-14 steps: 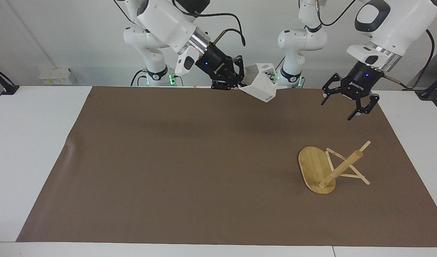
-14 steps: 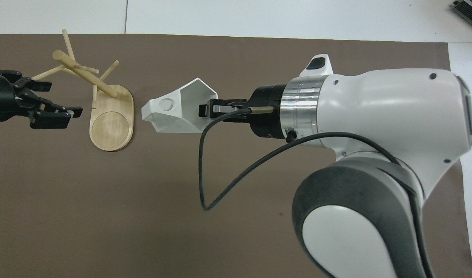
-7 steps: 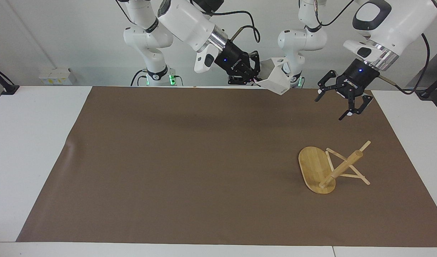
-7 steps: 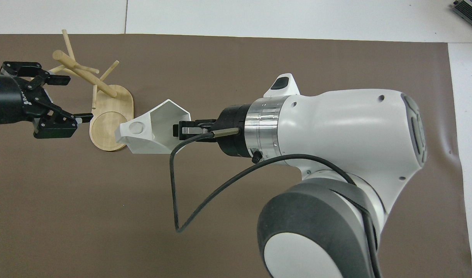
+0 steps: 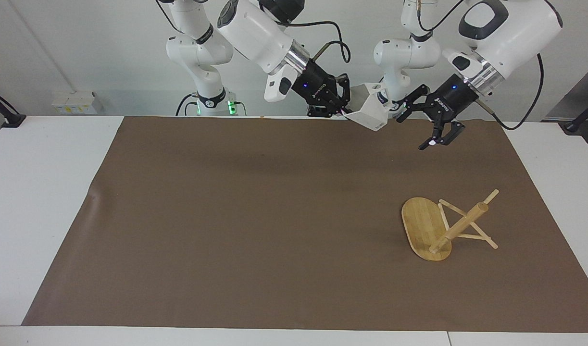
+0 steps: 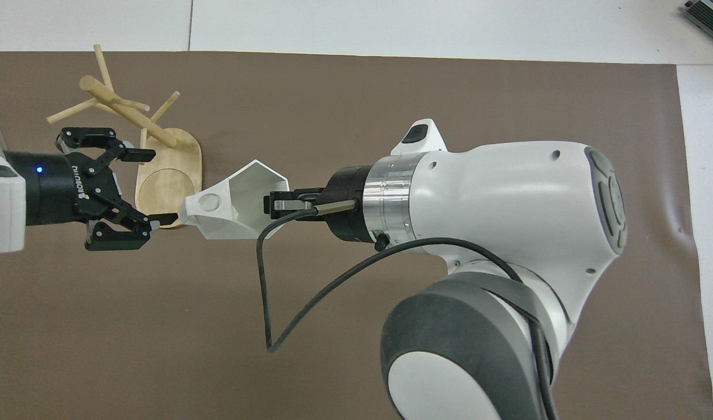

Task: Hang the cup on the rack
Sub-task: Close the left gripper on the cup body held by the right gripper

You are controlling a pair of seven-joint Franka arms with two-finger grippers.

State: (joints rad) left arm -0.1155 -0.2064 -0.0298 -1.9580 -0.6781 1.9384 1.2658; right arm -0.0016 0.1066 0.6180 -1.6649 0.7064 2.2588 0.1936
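The white faceted cup hangs in the air over the mat's edge nearest the robots, its mouth tipped sideways. My right gripper is shut on its rim; in the overhead view the right gripper pinches the wall of the cup. My left gripper is open and turned sideways, right beside the cup's handle, not touching it; it also shows in the overhead view. The bamboo rack stands upright on the mat at the left arm's end, post rising, resting on its flat base. The rack shows in the overhead view too.
A brown mat covers most of the white table. The right arm's black cable loops under its wrist. A small white box sits off the table near the wall at the right arm's end.
The right gripper has carried the cup toward the left arm's end. The left gripper has swung in toward the cup and turned sideways, still open. The rack has not moved.
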